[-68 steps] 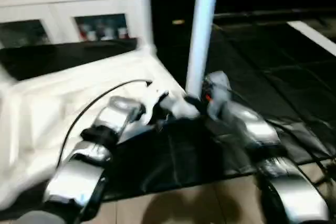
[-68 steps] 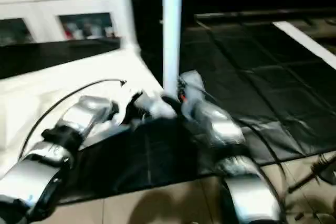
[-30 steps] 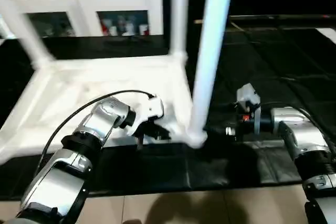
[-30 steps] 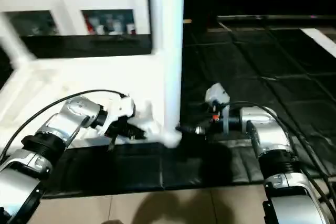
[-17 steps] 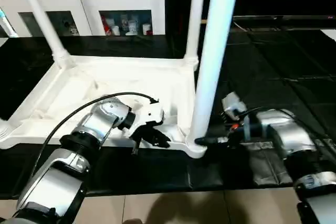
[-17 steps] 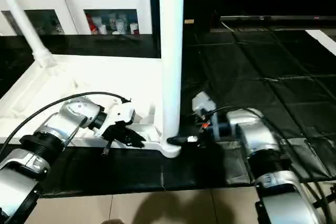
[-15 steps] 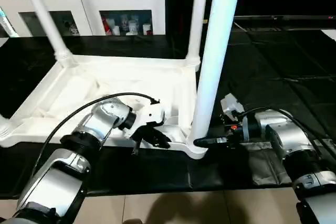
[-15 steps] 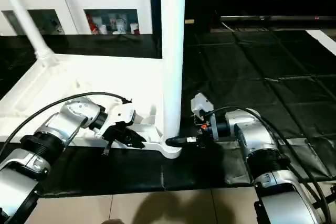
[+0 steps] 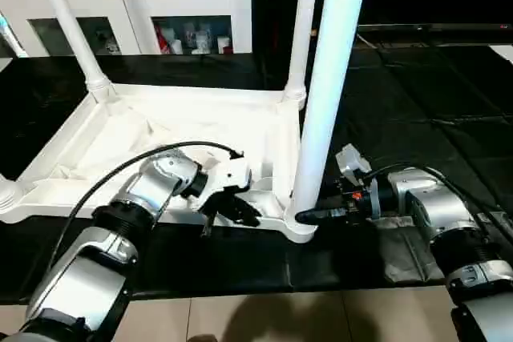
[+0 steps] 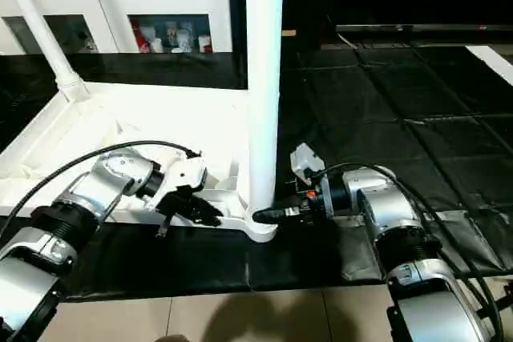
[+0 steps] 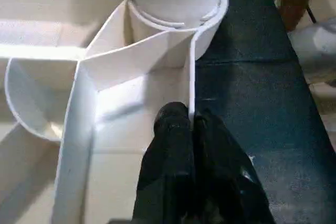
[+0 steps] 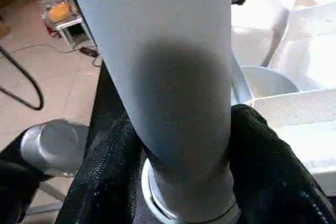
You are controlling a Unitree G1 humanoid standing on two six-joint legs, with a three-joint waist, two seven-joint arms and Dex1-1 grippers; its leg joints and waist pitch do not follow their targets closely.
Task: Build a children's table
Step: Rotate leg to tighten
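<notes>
The right gripper (image 12: 181, 145) has its two black fingers (image 12: 265, 166) clamped on either side of the near leg (image 9: 327, 94), low down by the base, with the pads pressed against the white shaft. That leg stands upright in the round corner socket (image 9: 300, 226) at the near right corner of the table top (image 9: 152, 146).

The left gripper (image 11: 190, 124) has its jaws pressed together on the thin side wall (image 11: 190, 77) of the table top, one finger inside the rim and one outside, just beside the same socket.

The table top lies upside down on a black mat (image 9: 417, 102), ribbed underside facing up. Two more legs rise from its far corners, one on the left (image 9: 68, 26) and one on the right (image 9: 300, 26). Behind them stands a white cabinet (image 9: 136, 2) with glass doors. Pale floor tiles (image 9: 264, 318) show at the near edge of the mat.
</notes>
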